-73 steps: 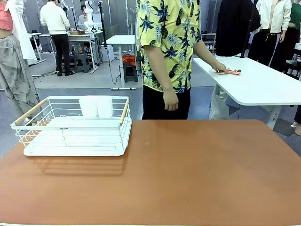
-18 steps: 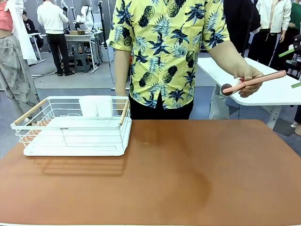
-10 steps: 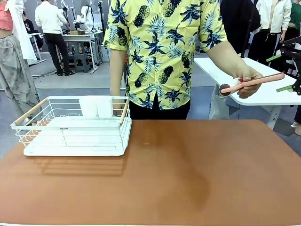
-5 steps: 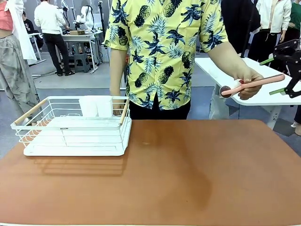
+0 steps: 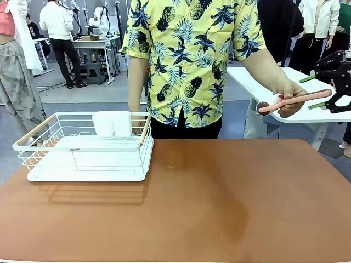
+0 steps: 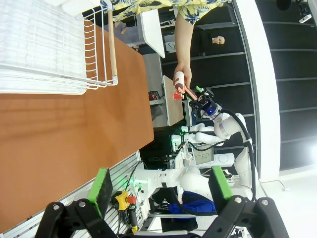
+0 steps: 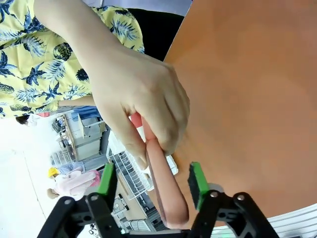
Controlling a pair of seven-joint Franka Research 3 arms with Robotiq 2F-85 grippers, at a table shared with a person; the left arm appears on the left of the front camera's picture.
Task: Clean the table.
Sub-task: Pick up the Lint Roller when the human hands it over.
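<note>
Between the preceding frame and this one, the right gripper [image 5: 305, 94] had slid along the slim pink-handled, white-headed cleaning roller [image 5: 319, 95], which the person's hand [image 5: 289, 98] held raised beyond the far right corner of the large reddish-brown matte table [image 5: 219, 192]. Its jaws straddled the handle's free end, spread and not yet pinching. The left gripper [image 6: 161, 191] hung over the table with its jaws spread and empty. The table lay between robot and person and bore a white wire rack [image 5: 82, 147] at its far left. Judged: the top was rigid and smooth, to be rolled over and not lifted. The roller looked light and stiff, best gripped at the handle's end.
</note>
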